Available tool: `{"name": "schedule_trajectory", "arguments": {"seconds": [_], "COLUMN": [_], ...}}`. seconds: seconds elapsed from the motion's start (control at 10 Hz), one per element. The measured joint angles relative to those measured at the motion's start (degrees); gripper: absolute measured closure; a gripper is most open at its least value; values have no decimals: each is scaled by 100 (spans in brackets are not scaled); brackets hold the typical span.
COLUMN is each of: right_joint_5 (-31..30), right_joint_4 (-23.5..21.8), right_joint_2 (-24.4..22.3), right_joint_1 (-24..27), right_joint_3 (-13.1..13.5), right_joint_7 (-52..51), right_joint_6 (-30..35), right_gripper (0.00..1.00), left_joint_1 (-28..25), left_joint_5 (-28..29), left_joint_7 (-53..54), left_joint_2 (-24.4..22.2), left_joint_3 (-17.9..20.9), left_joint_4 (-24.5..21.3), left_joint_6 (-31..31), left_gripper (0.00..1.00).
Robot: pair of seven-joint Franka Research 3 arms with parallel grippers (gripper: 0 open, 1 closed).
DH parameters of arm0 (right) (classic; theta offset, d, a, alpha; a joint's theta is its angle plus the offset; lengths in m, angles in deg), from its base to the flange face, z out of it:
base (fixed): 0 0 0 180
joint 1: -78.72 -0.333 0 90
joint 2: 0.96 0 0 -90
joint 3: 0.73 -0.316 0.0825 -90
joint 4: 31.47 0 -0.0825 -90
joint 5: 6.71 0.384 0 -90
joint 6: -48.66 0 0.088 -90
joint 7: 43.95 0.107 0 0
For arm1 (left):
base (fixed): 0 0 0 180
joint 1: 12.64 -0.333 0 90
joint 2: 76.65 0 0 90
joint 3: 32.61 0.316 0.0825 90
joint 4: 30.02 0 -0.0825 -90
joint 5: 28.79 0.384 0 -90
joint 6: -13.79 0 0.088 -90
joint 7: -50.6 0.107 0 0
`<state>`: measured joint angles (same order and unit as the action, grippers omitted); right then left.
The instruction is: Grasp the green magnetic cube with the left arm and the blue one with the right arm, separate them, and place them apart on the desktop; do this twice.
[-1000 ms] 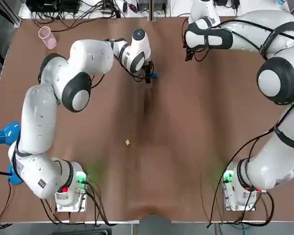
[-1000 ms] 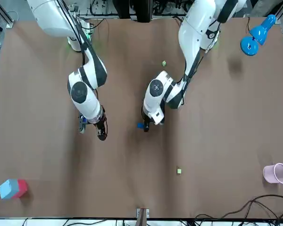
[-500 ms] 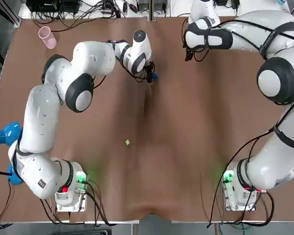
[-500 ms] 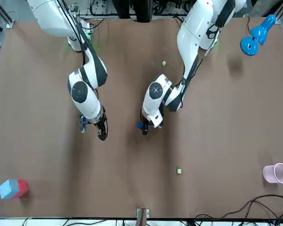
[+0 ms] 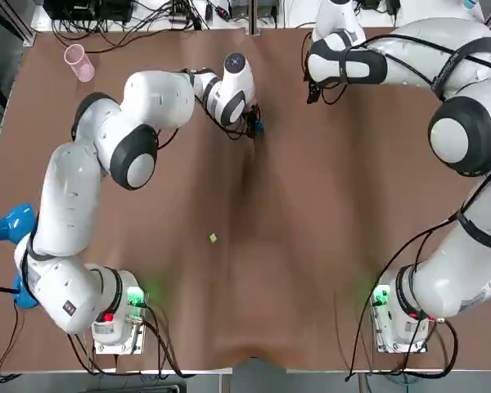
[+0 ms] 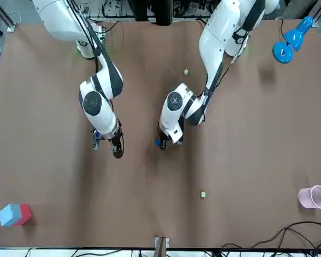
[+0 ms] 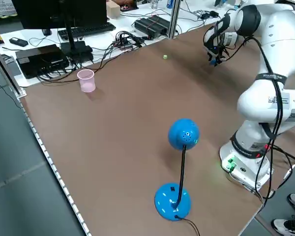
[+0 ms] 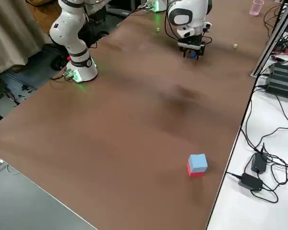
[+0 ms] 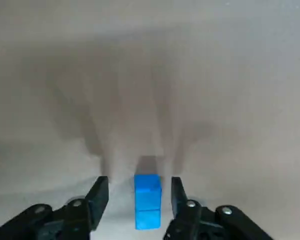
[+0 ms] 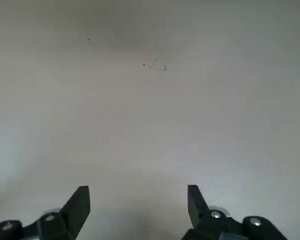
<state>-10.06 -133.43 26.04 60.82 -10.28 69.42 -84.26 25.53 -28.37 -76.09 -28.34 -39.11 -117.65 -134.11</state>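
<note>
A small blue cube (image 9: 148,200) rests on the brown table between the fingers of my left gripper (image 9: 138,196), which is open and straddles it without touching. From above, that left gripper (image 5: 251,127) is at the far middle of the table with the blue cube (image 5: 259,127) at its tip. My right gripper (image 10: 137,202) is open over bare table, to the right of the left one at the far side (image 5: 311,92). One tiny green cube (image 5: 213,238) lies alone mid-table, and another green cube (image 6: 203,195) lies near the far edge.
A pink cup (image 5: 78,62) stands at the far left corner. At the left edge is a blue desk lamp (image 5: 4,225). A blue and red block (image 6: 13,214) sits at the far right corner. Cables (image 5: 147,20) run along the far edge.
My left gripper has shifted slightly right, closer around the blue cube. The right gripper has barely moved.
</note>
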Motion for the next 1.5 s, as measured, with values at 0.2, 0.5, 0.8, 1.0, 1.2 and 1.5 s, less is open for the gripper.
{"name": "schedule_trajectory", "arguments": {"seconds": [0.2,0.5,0.8,1.0,1.2,1.5], "right_joint_5": [0,1,1,1,25,77], "right_joint_4": [-4,-27,-49,-55,-64,31], "right_joint_2": [0,13,22,23,33,303], "right_joint_1": [-7,-79,-109,-109,-121,-398], "right_joint_3": [-3,-9,-9,-9,-11,-138], "right_joint_7": [2,125,192,212,341,1305], "right_joint_6": [0,0,-7,-8,-9,-307], "right_gripper": [13,13,13,13,13,13], "left_joint_1": [-7,1,1,-10,-26,-24], "left_joint_5": [0,0,0,0,0,0], "left_joint_7": [63,150,241,242,242,242], "left_joint_2": [0,1,5,5,5,-12], "left_joint_3": [6,6,6,7,7,6], "left_joint_4": [3,3,3,19,48,99], "left_joint_6": [0,0,0,0,0,0], "left_gripper": [41,46,67,77,77,77]}}
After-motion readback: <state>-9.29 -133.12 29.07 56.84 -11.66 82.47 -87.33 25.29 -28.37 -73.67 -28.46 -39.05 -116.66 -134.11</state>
